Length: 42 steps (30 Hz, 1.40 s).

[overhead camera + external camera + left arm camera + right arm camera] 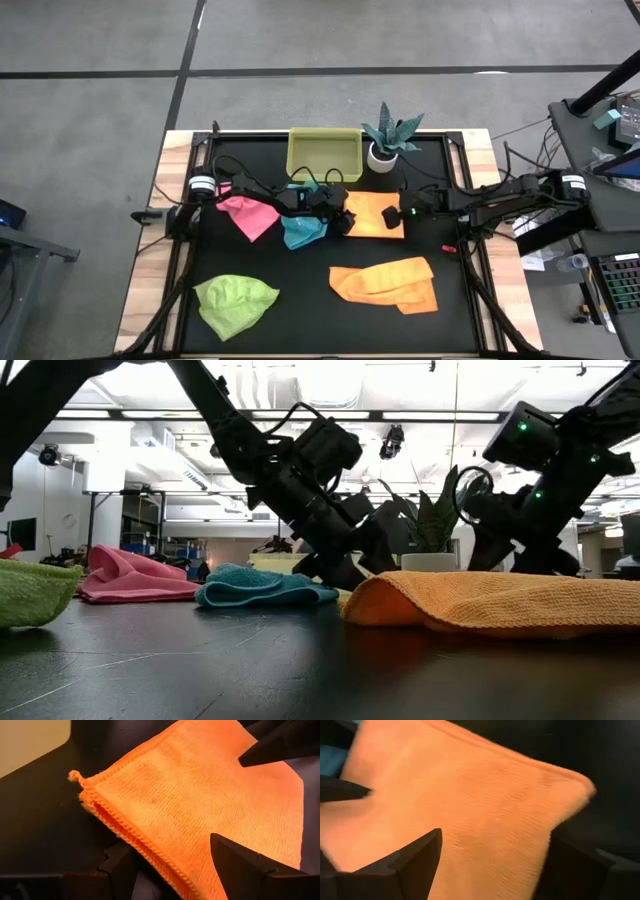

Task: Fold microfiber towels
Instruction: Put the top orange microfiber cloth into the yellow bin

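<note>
Folded orange towel [372, 214] lies flat mid-counter, near tray [324, 153]. Left pincer [346, 218] at its left edge, fingers spread wide, straddling edge. Right pincer [391, 215] at right edge, wide too. Pink [248, 213], blue [302, 231] towels left; green [234, 302], second orange [386, 283] nearer front.

The left gripper [345, 218] is covering the near edge of the folded orange towel [375, 214]; the right gripper [392, 213] is hiding its opposite edge.

lab (ceiling lights [330, 380], open hall)
</note>
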Motion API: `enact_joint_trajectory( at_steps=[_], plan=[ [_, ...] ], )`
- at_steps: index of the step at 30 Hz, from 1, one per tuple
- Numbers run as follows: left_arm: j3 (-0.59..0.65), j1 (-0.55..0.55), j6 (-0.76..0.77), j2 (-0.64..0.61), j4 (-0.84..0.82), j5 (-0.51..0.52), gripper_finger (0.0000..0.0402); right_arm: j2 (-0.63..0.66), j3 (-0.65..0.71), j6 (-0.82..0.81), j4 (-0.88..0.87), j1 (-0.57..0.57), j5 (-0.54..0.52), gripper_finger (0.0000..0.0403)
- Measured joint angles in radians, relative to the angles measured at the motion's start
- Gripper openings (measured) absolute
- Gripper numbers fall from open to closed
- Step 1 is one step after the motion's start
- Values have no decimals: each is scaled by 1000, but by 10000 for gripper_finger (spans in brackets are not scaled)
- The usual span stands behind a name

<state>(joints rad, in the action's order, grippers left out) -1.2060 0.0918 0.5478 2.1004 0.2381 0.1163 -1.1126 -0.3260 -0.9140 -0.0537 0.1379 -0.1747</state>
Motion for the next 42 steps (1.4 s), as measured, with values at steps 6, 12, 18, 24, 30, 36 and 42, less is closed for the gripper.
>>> enact_joint_trajectory(
  at_steps=[6,12,18,24,30,36,42],
  plan=[
    [0,-5,-13,1,3,-4,201,0,35,4,107,0,53,319],
    [2,-7,-32,3,6,-12,135,0,67,-29,150,0,55,254],
    [3,-10,-59,4,6,-21,54,-2,72,-32,150,0,62,165],
    [4,-13,-91,5,19,-29,6,-3,74,-7,167,-1,58,81],
    [5,-15,-157,-17,6,-28,6,3,69,24,223,-3,61,16],
    [12,-12,-254,-126,-57,-3,6,11,-7,74,228,-2,62,15],
    [24,-2,-355,-257,-165,49,6,-11,-158,201,221,-2,18,14]
  ],
)
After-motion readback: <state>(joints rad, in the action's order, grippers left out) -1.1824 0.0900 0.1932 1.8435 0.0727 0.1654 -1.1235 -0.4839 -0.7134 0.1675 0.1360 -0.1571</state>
